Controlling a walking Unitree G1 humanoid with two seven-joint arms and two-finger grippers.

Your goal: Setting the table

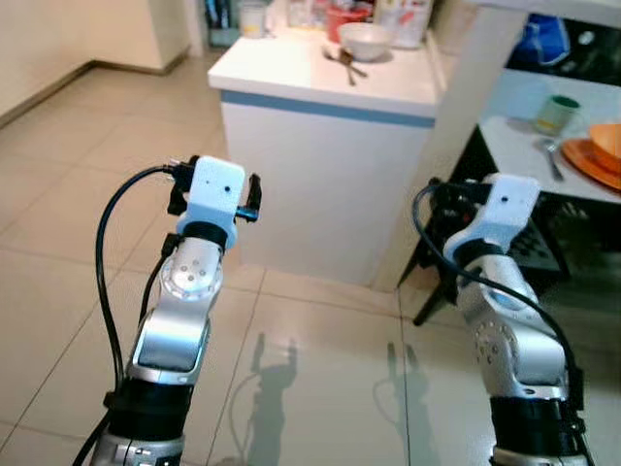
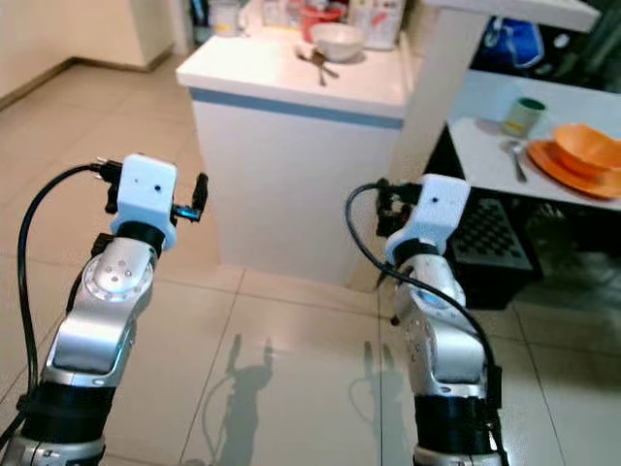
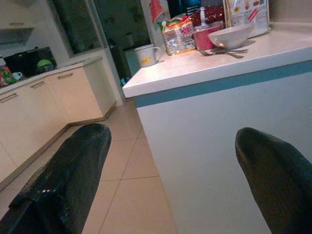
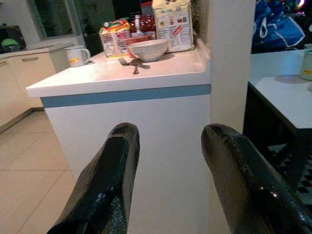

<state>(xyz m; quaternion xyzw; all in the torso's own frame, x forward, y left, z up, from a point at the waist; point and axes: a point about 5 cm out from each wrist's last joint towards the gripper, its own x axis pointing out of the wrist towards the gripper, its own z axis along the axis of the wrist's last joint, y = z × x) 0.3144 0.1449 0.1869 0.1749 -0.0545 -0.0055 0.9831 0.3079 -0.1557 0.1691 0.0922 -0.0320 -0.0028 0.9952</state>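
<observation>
Both silver arms are raised over the tiled floor (image 1: pixel 320 388), left gripper (image 3: pixel 175 180) and right gripper (image 4: pixel 170 175) with fingers spread and empty, facing a white counter (image 1: pixel 291 68) bearing a bowl (image 1: pixel 365 40) with cutlery (image 1: pixel 343 64) beside it.

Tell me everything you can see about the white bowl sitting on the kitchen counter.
The white bowl is round, plain and glossy, probably ceramic, standing upright on the white counter with a blue stripe under its edge. Its inside is partly visible from above. Cutlery, what looks like a fork and spoon, lies on the counter against its front. Behind it stand a red container and printed cartons; a white mug sits apart farther along. Neither pincer touches it.
</observation>
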